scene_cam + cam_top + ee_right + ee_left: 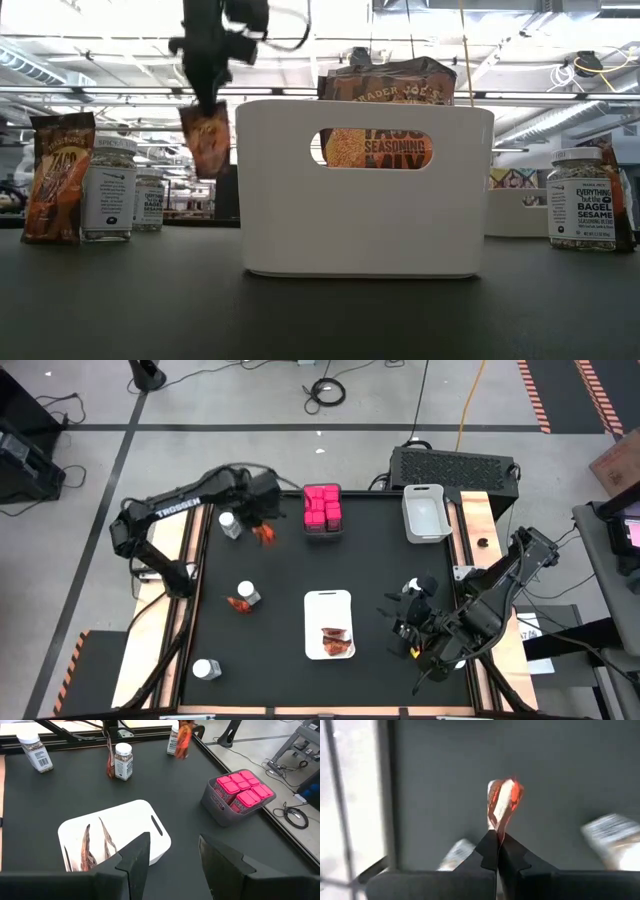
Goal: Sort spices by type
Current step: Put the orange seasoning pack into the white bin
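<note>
Red-orange and crinkly, a packet (266, 534) hangs clear of the black table (380, 575), pinched by its top edge in the left gripper (262, 520), whose fingers (489, 851) are closed tight on it. That gripper sits toward the far left part of the table, just beside a clear jar with a white cap (230, 525) and near the grey bin (323, 528) packed with pink cube boxes (322, 506). In the low view the held packet dangles above the table surface, beside the white tray (328, 603). Two more packets (336, 642) lie in that tray at the table's near middle. Another packet (238, 603) lies on the table touching a second jar (248, 593), and a third jar (206, 670) stands near the front left corner. An empty-looking grey bin (426, 512) sits at the far right. The right gripper (408, 622) waits at the table's near right, its fingers partly spread and holding nothing.
</note>
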